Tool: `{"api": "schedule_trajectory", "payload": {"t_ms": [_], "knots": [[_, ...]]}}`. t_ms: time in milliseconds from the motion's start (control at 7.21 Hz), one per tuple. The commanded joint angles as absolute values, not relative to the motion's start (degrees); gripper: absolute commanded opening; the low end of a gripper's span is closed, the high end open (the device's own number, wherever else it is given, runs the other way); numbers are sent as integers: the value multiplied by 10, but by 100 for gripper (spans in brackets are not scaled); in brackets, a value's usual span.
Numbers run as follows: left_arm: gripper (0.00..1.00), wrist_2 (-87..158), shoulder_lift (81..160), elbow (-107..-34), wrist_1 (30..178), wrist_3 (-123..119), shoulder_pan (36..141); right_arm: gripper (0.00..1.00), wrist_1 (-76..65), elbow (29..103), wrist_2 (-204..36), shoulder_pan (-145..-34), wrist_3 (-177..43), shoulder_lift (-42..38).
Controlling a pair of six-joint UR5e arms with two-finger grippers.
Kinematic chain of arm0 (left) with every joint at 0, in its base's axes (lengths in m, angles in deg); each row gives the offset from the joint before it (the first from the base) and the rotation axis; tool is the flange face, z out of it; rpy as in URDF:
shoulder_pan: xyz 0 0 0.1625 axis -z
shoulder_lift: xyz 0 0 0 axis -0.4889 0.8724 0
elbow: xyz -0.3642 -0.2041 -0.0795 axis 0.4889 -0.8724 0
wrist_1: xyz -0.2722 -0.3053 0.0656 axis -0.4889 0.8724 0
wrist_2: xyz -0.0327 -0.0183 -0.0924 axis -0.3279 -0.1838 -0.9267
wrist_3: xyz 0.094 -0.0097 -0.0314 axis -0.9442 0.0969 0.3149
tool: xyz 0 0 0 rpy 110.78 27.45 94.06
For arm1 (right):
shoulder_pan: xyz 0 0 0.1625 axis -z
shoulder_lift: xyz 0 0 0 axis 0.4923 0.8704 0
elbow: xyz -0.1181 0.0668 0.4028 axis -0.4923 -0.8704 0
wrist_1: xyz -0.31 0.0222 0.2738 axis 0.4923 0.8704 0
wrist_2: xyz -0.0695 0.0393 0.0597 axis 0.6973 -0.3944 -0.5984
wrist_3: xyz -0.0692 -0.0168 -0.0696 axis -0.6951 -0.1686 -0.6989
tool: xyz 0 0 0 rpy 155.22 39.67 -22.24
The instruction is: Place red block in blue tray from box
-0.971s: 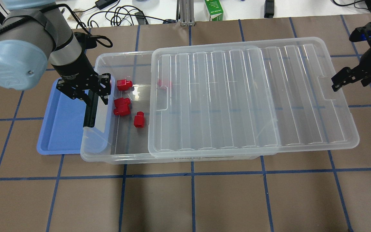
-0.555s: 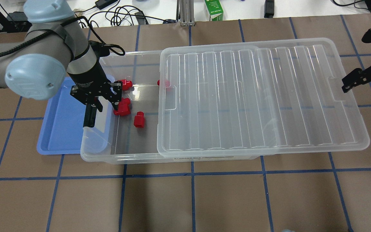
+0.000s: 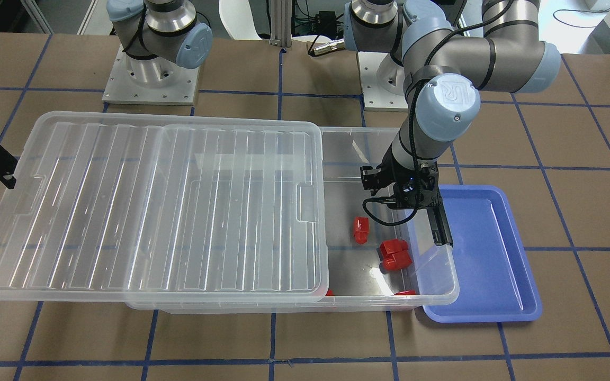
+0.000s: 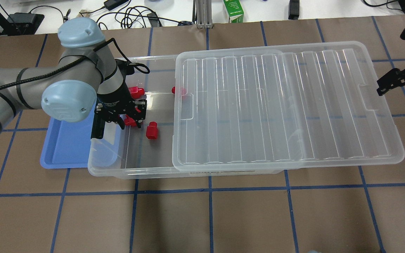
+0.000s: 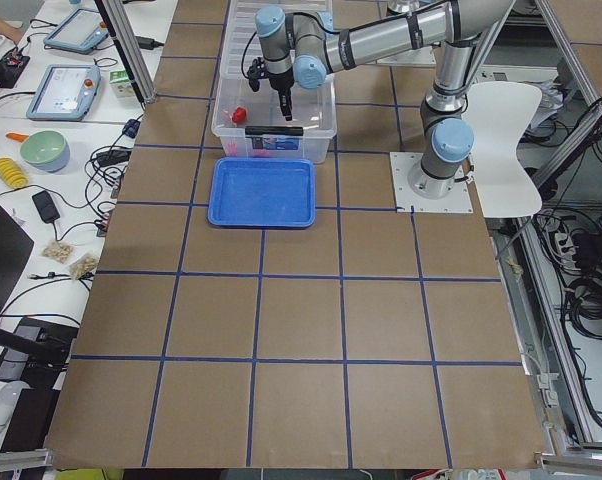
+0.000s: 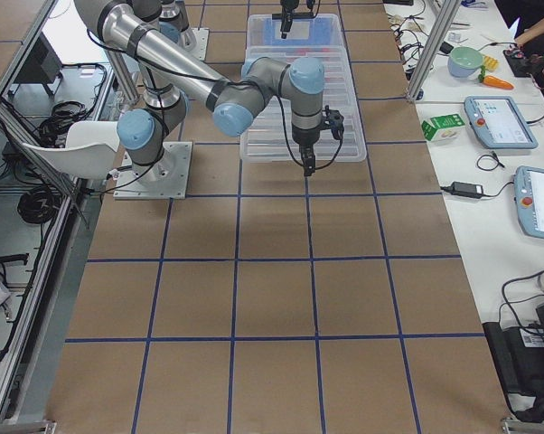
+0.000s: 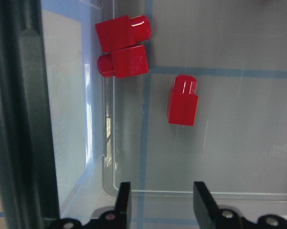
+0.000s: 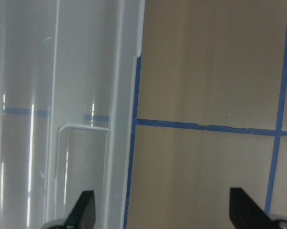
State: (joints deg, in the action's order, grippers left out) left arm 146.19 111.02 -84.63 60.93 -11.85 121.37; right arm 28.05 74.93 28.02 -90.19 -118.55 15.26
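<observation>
The clear box [image 4: 132, 173] has its left end uncovered. A lone small red block [image 4: 151, 130] lies on the box floor, also in the front view [image 3: 360, 230] and the left wrist view [image 7: 183, 101]. Two red pieces side by side [image 7: 122, 52] lie by the box's end wall. My left gripper [image 4: 129, 120] hovers over that open end, open and empty [image 7: 162, 205], with the lone block ahead of its fingertips. The blue tray [image 4: 65, 147] sits partly under the box's left end and holds nothing. My right gripper [image 4: 387, 84] is open [image 8: 165, 214], off the lid's right edge.
The ribbed clear lid [image 4: 287, 105] lies shifted right and overhangs the box. A black latch bar [image 4: 97, 127] stands at the box's left wall. Another red piece [image 4: 135, 92] lies at the far wall, and one [image 4: 178, 91] lies at the lid's edge.
My left gripper has moved right, from above the tray and box wall to over the open box end. The lid has slid right, and my right gripper has drawn back to the right.
</observation>
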Motion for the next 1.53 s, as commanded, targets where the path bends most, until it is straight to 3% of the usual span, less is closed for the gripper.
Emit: {"api": "schedule_trajectory", "payload": {"t_ms": [0, 277, 693, 971, 1248, 1387], "knots": [[55, 1443, 1138, -865, 561, -118, 1223, 100, 166, 694, 286, -903, -1180, 207], [55, 1442, 1158, -866, 531, -118, 1223, 100, 35, 626, 289, -904, -1172, 250], [55, 1442, 1191, -866, 495, -118, 1223, 100, 14, 608, 294, -913, -1145, 249], [55, 1441, 1209, -866, 492, -118, 1226, 100, 22, 607, 294, -1004, -1066, 246], [65, 1441, 1213, -867, 492, -118, 1227, 100, 36, 608, 296, -1110, -929, 230], [66, 1440, 1213, -867, 492, -119, 1228, 100, 62, 608, 301, -1160, -879, 212]]}}
